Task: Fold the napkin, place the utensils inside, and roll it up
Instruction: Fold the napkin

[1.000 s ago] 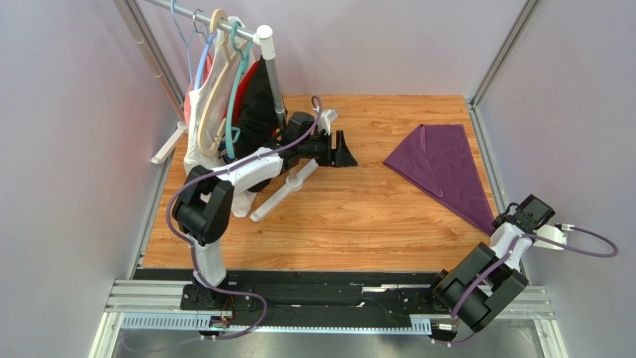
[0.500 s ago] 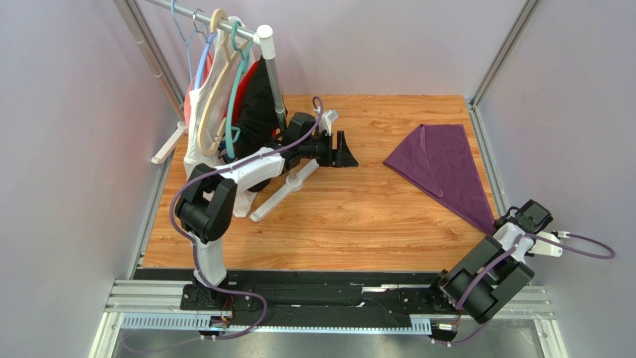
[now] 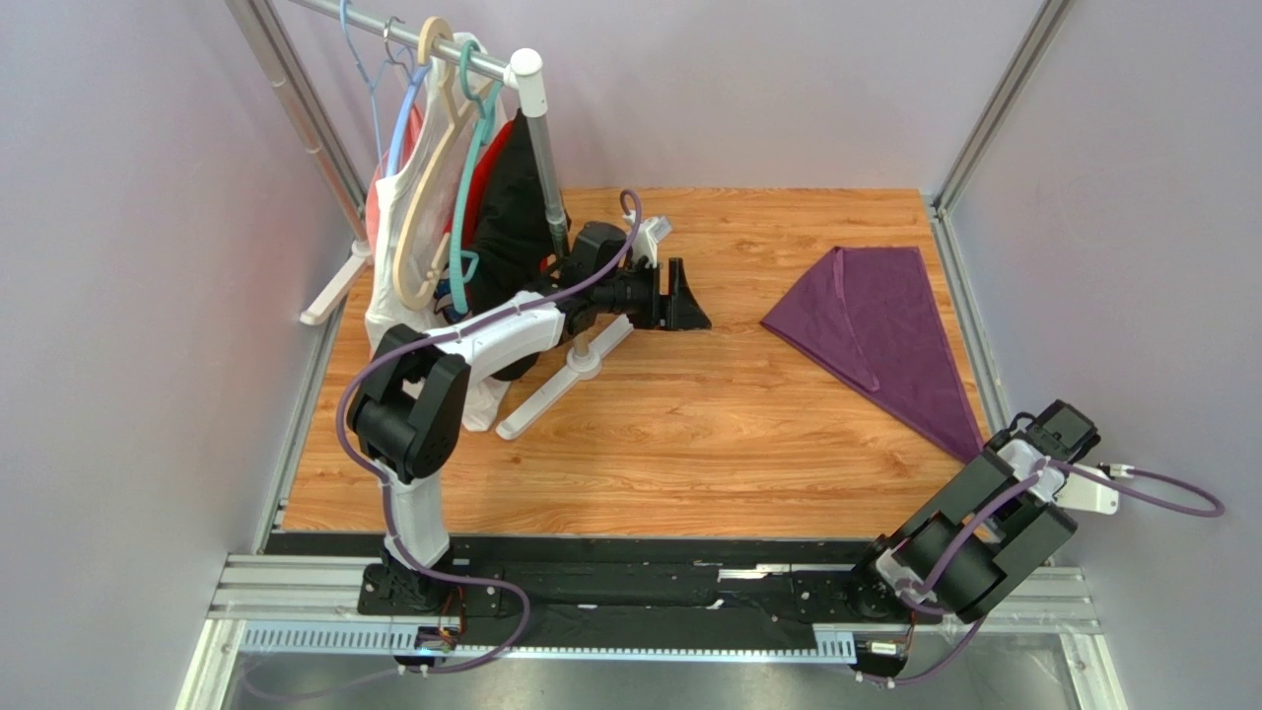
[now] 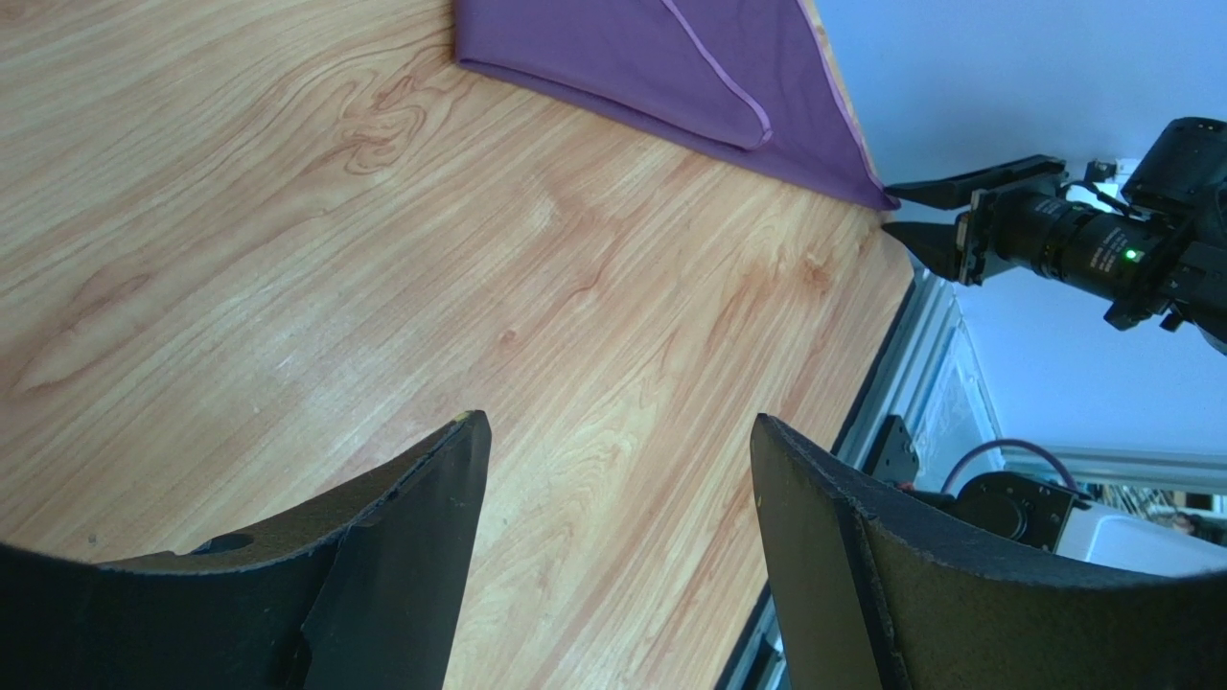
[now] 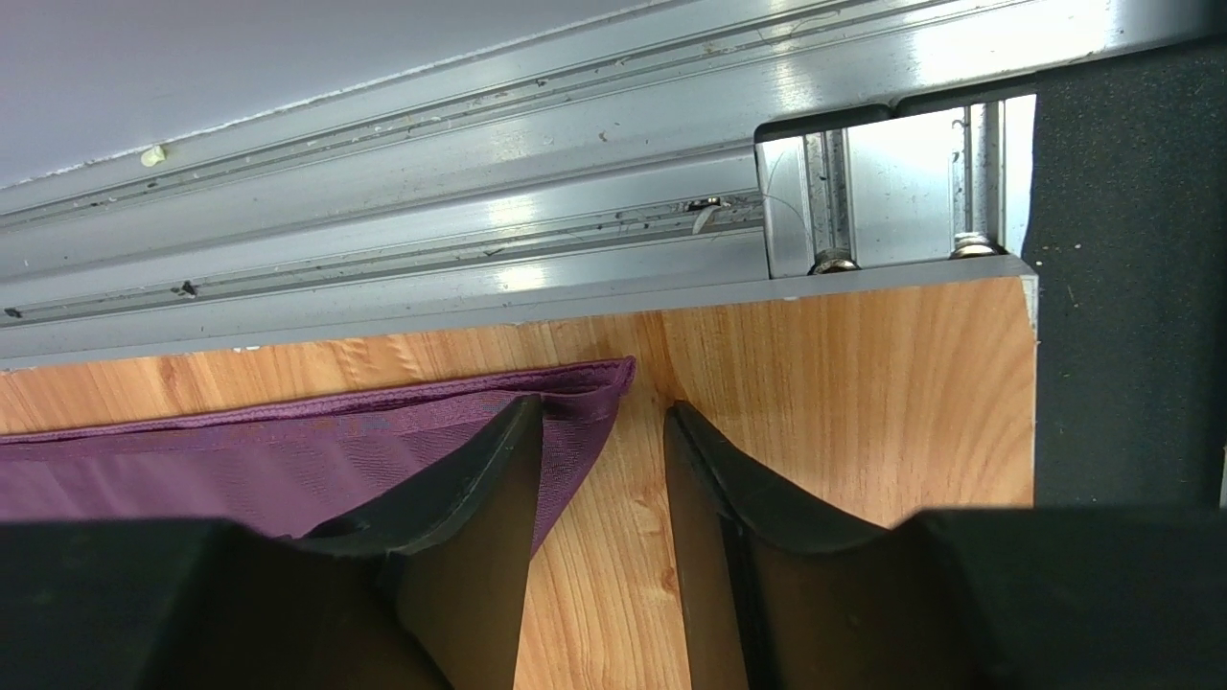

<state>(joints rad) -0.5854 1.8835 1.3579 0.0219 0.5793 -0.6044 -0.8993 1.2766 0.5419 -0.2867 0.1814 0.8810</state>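
The napkin [image 3: 886, 337], a folded triangle, lies along the table's [image 3: 696, 429] right edge. Its near corner sits ungripped between the right gripper's [image 5: 598, 482] parted jaws. The left gripper [image 4: 612, 482] hangs wide and empty over open wood.

Looks like a robot lab cell: bare lilac walls [image 3: 770, 89], aluminium rails [image 5: 432, 187] just beyond the right pincer [image 5: 602, 417], wood-grain tabletop [image 5: 836, 388] beneath it, garment rack [image 3: 541, 148] close behind the left pincer [image 3: 692, 301].

napkin [image 3: 877, 329] far right on table [image 3: 667, 429], clothes rack [image 3: 538, 136] far left
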